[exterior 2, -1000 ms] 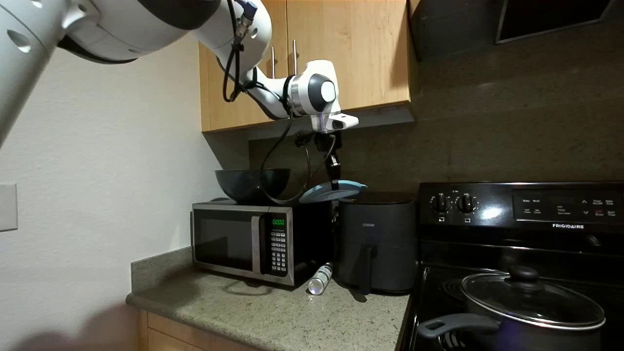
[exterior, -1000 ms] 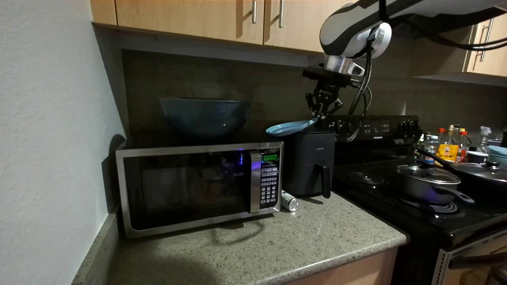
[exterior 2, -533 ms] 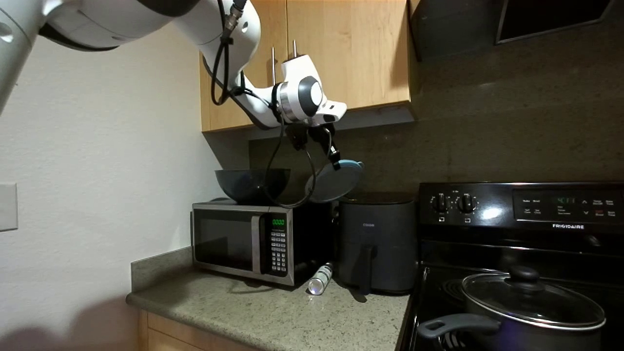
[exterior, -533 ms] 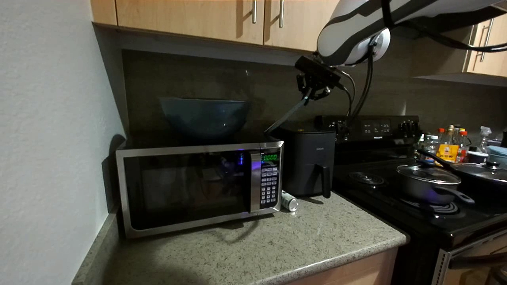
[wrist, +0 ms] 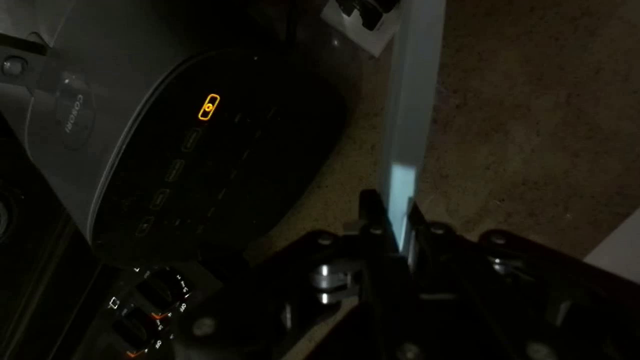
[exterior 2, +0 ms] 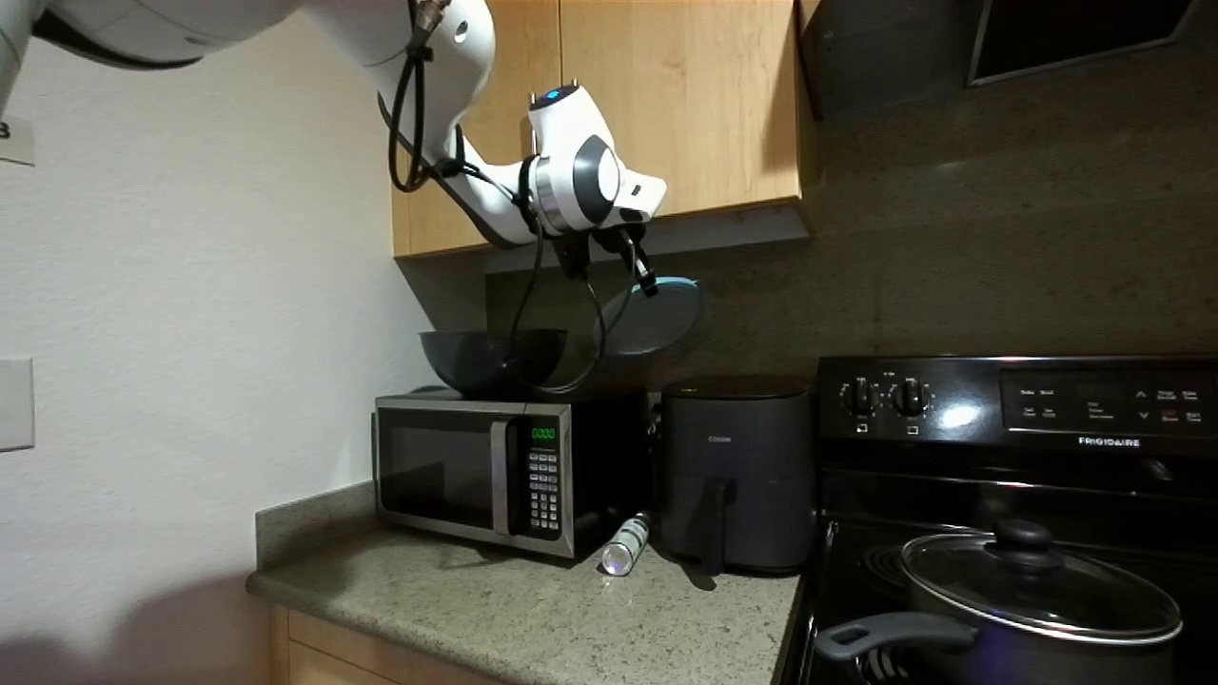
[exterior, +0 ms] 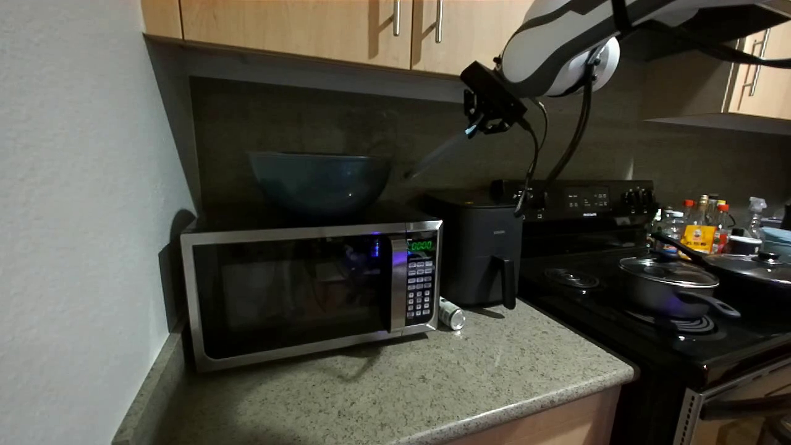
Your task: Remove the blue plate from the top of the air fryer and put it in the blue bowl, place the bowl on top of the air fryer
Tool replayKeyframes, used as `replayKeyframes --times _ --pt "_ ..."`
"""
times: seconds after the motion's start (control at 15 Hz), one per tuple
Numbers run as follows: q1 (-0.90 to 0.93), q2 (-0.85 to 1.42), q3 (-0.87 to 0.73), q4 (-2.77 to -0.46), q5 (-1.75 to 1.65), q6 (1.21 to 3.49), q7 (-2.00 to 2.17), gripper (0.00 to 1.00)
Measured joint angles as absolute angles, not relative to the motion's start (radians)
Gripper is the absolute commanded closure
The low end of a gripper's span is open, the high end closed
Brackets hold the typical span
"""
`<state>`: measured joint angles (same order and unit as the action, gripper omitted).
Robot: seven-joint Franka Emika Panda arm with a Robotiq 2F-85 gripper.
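Blue plate [exterior 2: 658, 321], one, tilted, rim clasped in the jaws: we judge it light, stiff, probably slick, best gripped deep at the edge.

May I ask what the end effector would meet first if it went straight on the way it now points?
Probably the backsplash behind the air fryer, with the blue plate that the end effector grips touching it first; depth along that line is hard to judge.
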<state>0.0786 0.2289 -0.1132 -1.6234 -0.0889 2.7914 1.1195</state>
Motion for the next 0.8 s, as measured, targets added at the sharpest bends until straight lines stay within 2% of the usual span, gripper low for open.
replayKeyframes --times 0.47,0.8 --pt "0.043 0.204 -0.056 -1.629 0.152 2.902 1.046 0.93" --pt "-0.039 0.167 0.092 -1.630 0.514 2.928 0.782 0.93"
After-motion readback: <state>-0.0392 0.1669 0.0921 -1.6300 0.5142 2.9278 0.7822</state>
